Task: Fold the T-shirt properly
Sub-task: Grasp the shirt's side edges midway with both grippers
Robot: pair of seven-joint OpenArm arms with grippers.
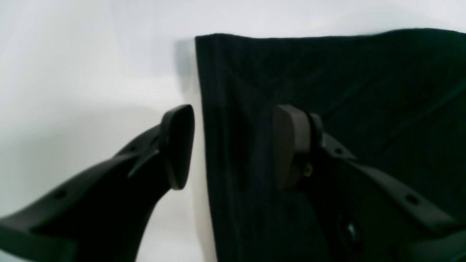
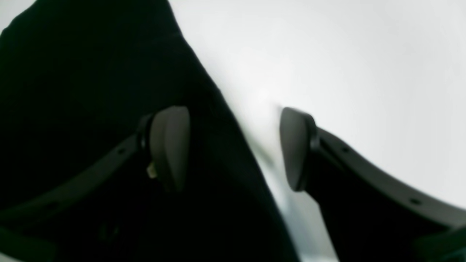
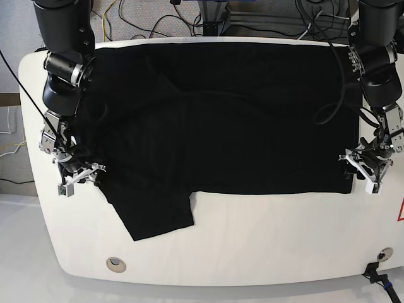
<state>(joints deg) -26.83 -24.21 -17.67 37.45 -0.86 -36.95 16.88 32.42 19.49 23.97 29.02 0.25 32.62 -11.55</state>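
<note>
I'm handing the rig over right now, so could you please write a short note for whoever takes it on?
Left gripper: open, straddling the T-shirt edge, one finger over cloth, one over the table.
Right gripper: open, likewise astride the opposite edge.
T-shirt: spread black side up across the table; one sleeve sticks out toward the front edge.
Done: laid out, some wrinkles.
Left: nothing gripped yet; all folds remain.

bare white table (image 3: 252, 233) open along the near side, T-shirt (image 3: 221, 126) covering the far part, cables (image 3: 265, 19) seemingly beyond the far edge
</note>
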